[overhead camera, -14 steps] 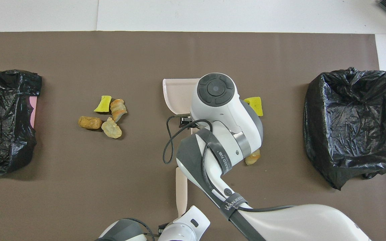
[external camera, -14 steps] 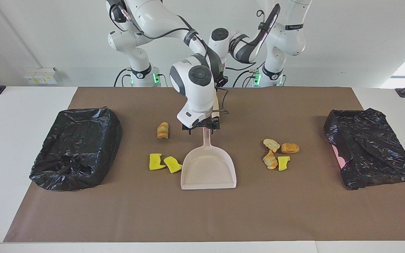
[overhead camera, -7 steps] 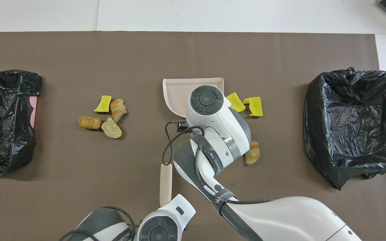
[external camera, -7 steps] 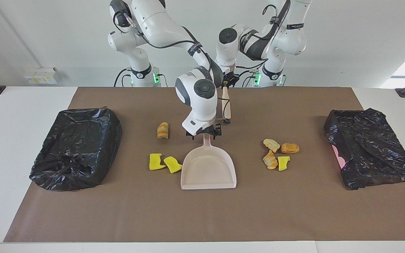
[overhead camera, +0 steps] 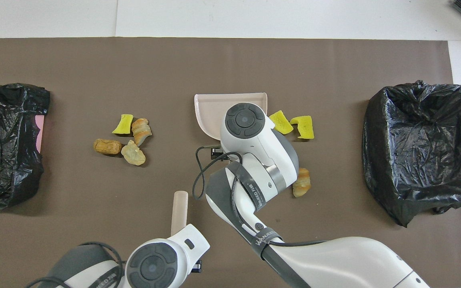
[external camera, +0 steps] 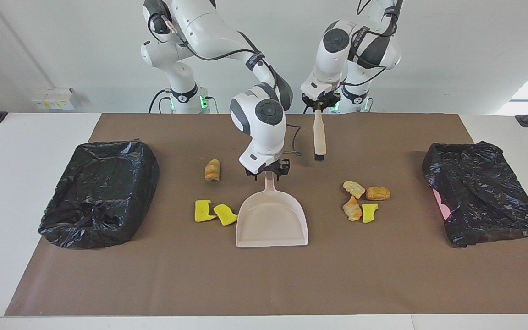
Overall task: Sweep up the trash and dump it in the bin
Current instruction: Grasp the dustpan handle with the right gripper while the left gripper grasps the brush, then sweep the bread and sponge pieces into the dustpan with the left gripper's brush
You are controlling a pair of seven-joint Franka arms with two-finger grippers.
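The beige dustpan (external camera: 271, 222) (overhead camera: 210, 112) lies flat mid-table with its handle toward the robots. My right gripper (external camera: 267, 172) is down at the handle's end, and its wrist hides the handle from overhead. My left gripper (external camera: 320, 106) is shut on a beige brush (external camera: 319, 135) (overhead camera: 179, 210), which hangs bristles-down above the mat. Trash lies in two groups. Two yellow sponge pieces (external camera: 213, 212) (overhead camera: 292, 125) and a bread lump (external camera: 212, 170) (overhead camera: 302, 182) lie beside the dustpan toward the right arm's end. Several bread and sponge scraps (external camera: 362, 200) (overhead camera: 126, 140) lie toward the left arm's end.
A black-bagged bin (external camera: 99, 192) (overhead camera: 418, 148) stands at the right arm's end of the brown mat (external camera: 264, 279). Another bagged bin (external camera: 479, 192) (overhead camera: 6, 140) stands at the left arm's end. Bare mat stretches from the dustpan's mouth to the table edge farthest from the robots.
The left arm has raised the brush and swung it toward its own end, out from the right arm's wrist. The right gripper has settled at the dustpan handle. Dustpan and trash have not moved.
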